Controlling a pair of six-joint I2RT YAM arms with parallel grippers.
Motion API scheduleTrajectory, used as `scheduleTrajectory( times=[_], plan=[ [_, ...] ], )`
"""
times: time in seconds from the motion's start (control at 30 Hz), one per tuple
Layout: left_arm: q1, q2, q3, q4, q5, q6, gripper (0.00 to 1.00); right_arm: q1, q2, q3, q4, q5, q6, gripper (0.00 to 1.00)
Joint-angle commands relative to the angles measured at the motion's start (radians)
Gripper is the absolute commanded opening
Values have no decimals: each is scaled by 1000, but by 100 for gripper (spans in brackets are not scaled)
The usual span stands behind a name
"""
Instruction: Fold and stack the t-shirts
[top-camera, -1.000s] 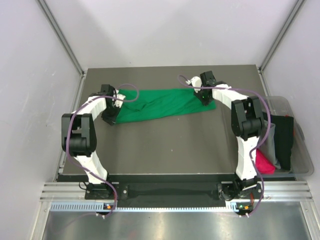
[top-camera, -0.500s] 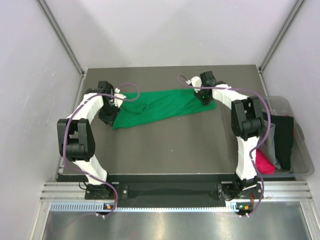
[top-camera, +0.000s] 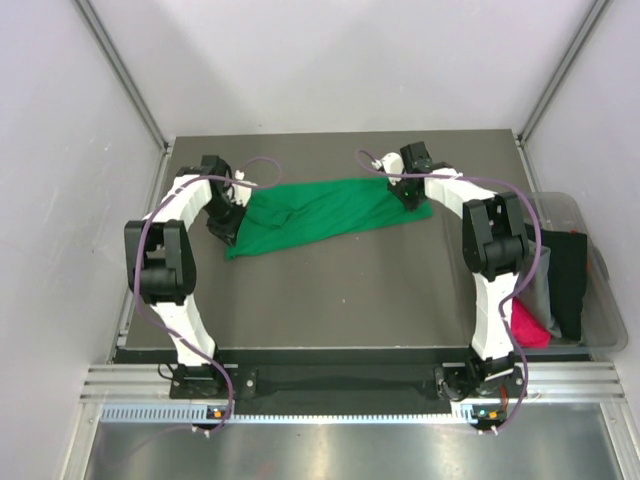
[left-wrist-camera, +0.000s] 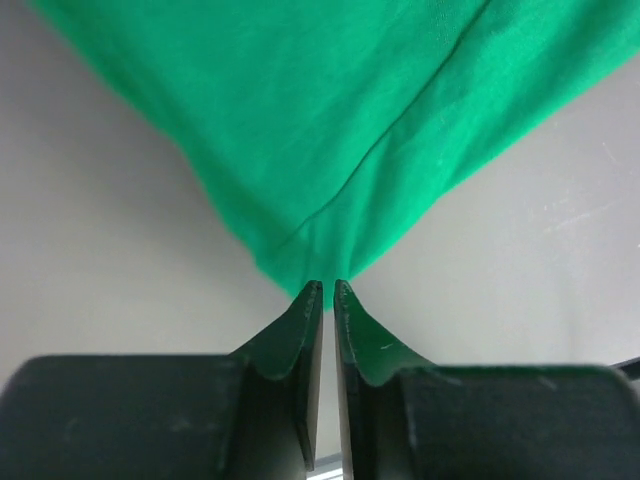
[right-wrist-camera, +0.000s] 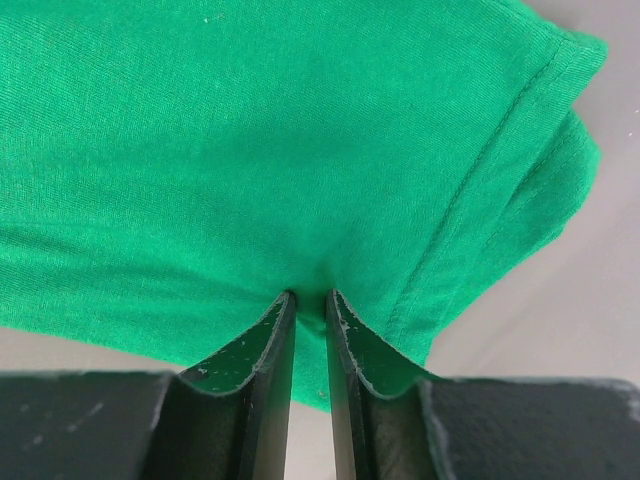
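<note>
One bright green t-shirt (top-camera: 320, 210) lies bunched in a long band across the far half of the dark table (top-camera: 330, 300). My left gripper (top-camera: 226, 214) is at its left end. In the left wrist view the jaws (left-wrist-camera: 322, 285) stand almost together, empty just above a pointed corner of the green fabric (left-wrist-camera: 330, 120). My right gripper (top-camera: 410, 195) is at the shirt's right end. There the jaws (right-wrist-camera: 309, 295) are shut on a fold of the green cloth (right-wrist-camera: 250, 150) beside a hemmed sleeve edge.
A clear plastic bin (top-camera: 603, 310) stands off the table's right edge. It holds a black t-shirt (top-camera: 568, 275), a grey one (top-camera: 540, 290) and a magenta-pink one (top-camera: 528, 326). White walls close in the left, back and right sides.
My left gripper let go and rose a little. The shirt's left end shifted slightly. The right arm has not moved.
</note>
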Motion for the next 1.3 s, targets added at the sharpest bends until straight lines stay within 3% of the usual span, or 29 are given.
scheduleTrajectory(
  times=[0.0, 0.23, 0.47, 0.63, 0.67, 0.77, 1.0, 1.27],
  plan=[
    [7, 40, 9, 4, 73, -25, 14, -5, 30, -16, -12, 27, 3, 19],
    [5, 48, -74, 51, 26, -22, 10, -3, 36, -17, -10, 26, 1, 19],
    [5, 23, -45, 56, 36, -34, 14, -5, 30, -19, -13, 23, 4, 20],
    [-24, -31, 48, 117, -48, -27, 30, -3, -9, -40, -6, 19, 6, 22],
    [-32, -26, 70, 120, -48, -19, 38, -3, -16, -53, -1, 15, 7, 23],
    [-62, 32, 180, 94, -48, -24, 42, -5, -25, -66, 10, 3, 11, 25],
    [-87, 175, 375, 38, 21, -93, 44, -2, -28, -103, 30, 0, 9, 27],
    [-113, 247, 380, 42, 30, -130, 34, -3, -17, -109, 34, -5, 4, 27]
  ],
)
